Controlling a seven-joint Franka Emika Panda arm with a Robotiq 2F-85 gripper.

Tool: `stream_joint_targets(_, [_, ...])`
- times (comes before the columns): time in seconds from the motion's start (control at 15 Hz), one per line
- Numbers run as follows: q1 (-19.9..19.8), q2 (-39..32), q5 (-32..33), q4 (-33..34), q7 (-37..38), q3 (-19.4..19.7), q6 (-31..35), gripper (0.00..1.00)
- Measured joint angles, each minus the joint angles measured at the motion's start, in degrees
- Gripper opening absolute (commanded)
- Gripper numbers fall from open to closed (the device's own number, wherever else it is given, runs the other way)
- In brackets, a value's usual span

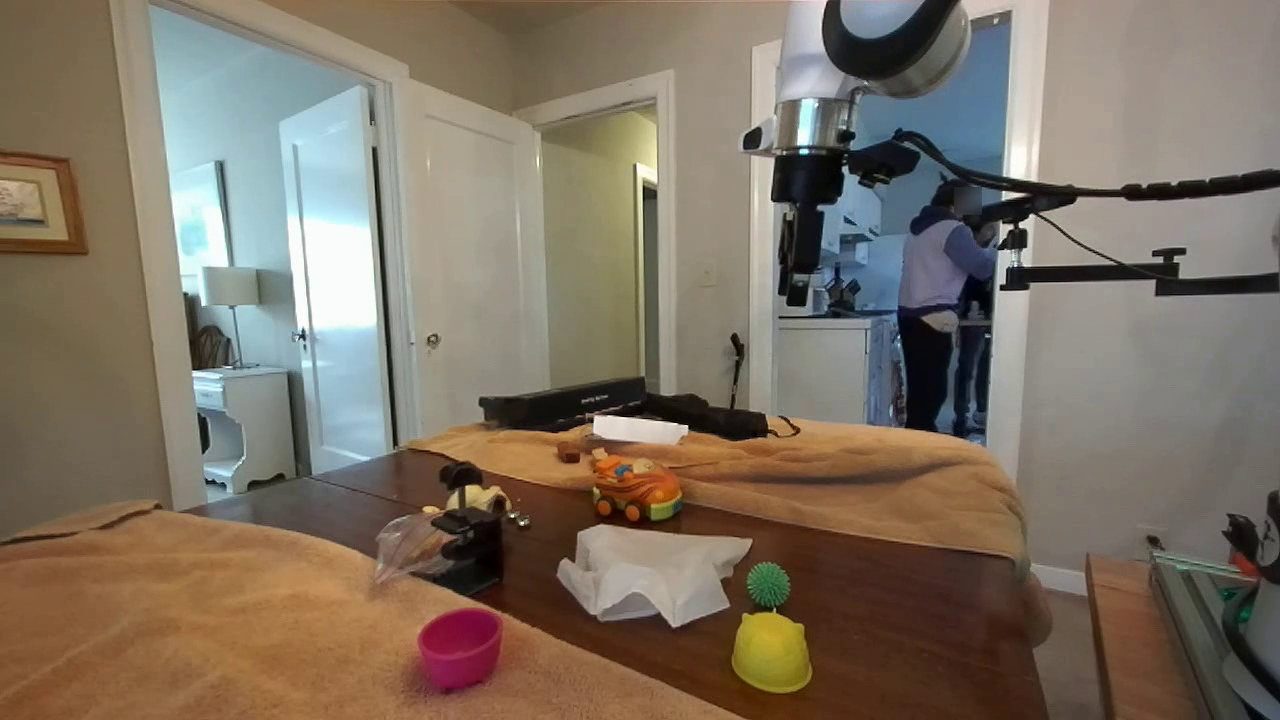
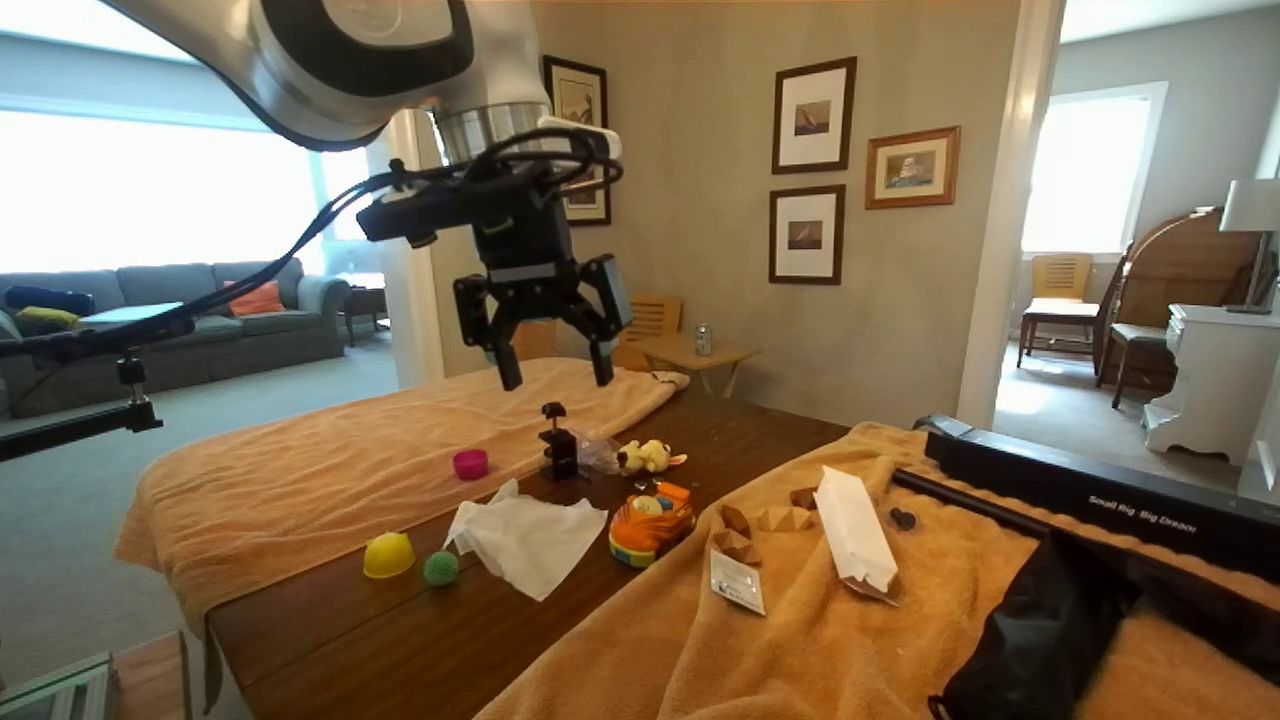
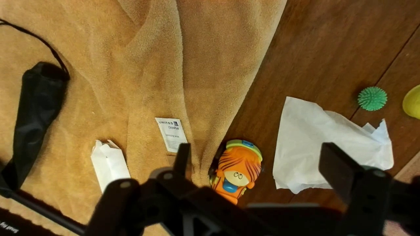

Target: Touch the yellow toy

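A yellow dome-shaped toy with small ears (image 1: pixel 771 652) stands on the brown table in both exterior views (image 2: pixel 388 555). It is cut off at the right edge of the wrist view (image 3: pixel 412 102). A pale yellow plush toy (image 2: pixel 648 456) lies beside a black clamp (image 2: pixel 562 450), partly hidden by the clamp in an exterior view (image 1: pixel 482 498). My gripper (image 2: pixel 556 378) is high above the table, pointing down, with its fingers apart and nothing between them. It touches no toy. In the wrist view its fingers (image 3: pixel 257 155) frame the orange toy car (image 3: pixel 239 164) and a white tissue (image 3: pixel 311 144) far below.
A green spiky ball (image 1: pixel 768 584) sits beside the yellow dome. A pink cup (image 1: pixel 460 648) stands on an orange towel. A white paper box (image 2: pixel 855 530), a black bag (image 2: pixel 1040 620) and a long black box (image 2: pixel 1100 490) lie on another towel.
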State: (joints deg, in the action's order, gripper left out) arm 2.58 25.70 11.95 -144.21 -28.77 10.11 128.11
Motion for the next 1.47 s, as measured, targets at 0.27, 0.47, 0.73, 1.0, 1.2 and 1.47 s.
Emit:
stream_joint_targets(0.27, [-0.4,-0.4,0.0,0.1,-4.0,0.2,0.9,1.0])
stream_joint_targets(0.47, [-1.3,-3.7,0.0,1.6,-0.8,0.0,5.7,1.0])
stream_joint_targets(0.73, [-2.5,-12.6,0.0,6.6,11.7,-1.6,11.8,1.0])
stream_joint_targets(1.0, [-3.1,-21.6,-1.4,12.9,24.2,-3.7,12.9,1.0])
stream_joint_targets(1.2, [-3.1,-26.8,-2.1,17.1,31.6,-5.4,12.9,1.0])
stream_joint_targets(1.47, [-3.2,-28.6,-2.1,18.9,33.3,-5.8,12.9,1.0])
